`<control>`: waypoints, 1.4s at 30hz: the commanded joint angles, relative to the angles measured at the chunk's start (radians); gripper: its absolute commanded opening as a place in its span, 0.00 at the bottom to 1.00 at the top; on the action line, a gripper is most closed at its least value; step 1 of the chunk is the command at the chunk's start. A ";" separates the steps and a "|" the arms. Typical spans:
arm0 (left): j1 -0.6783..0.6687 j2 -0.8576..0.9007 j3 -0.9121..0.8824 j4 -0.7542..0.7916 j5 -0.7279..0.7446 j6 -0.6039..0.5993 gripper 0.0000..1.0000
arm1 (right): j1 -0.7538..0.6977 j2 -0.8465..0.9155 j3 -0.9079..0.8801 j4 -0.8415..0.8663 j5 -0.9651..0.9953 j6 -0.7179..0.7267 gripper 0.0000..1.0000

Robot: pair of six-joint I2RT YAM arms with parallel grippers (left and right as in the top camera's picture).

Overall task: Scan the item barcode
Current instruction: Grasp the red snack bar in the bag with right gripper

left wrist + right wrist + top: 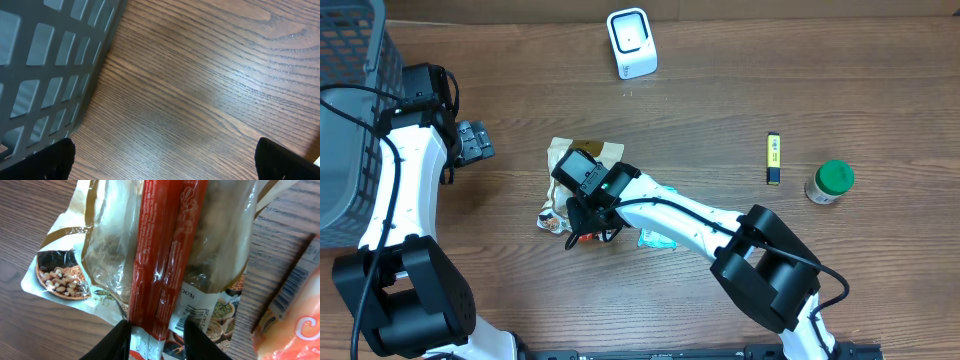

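Evidently red sausage pack sits between right gripper jaws.

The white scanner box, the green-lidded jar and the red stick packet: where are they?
white scanner box (631,42), overhead view, on its top face.
green-lidded jar (834,178), overhead view, on the lid.
red stick packet (162,255), right wrist view, on the middle of its wrapper.

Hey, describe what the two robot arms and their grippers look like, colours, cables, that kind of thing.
Both arms are built from white link segments joined by bulky black joint housings, with thin black cables running along them. The left arm ends in a dark grey gripper. The right arm carries a black wrist block with a small green light, and its gripper has black fingers. No markings are legible.
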 commanded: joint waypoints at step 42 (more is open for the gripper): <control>-0.006 -0.015 0.016 0.002 -0.010 0.004 1.00 | -0.147 -0.165 -0.003 -0.132 -0.280 -0.568 0.04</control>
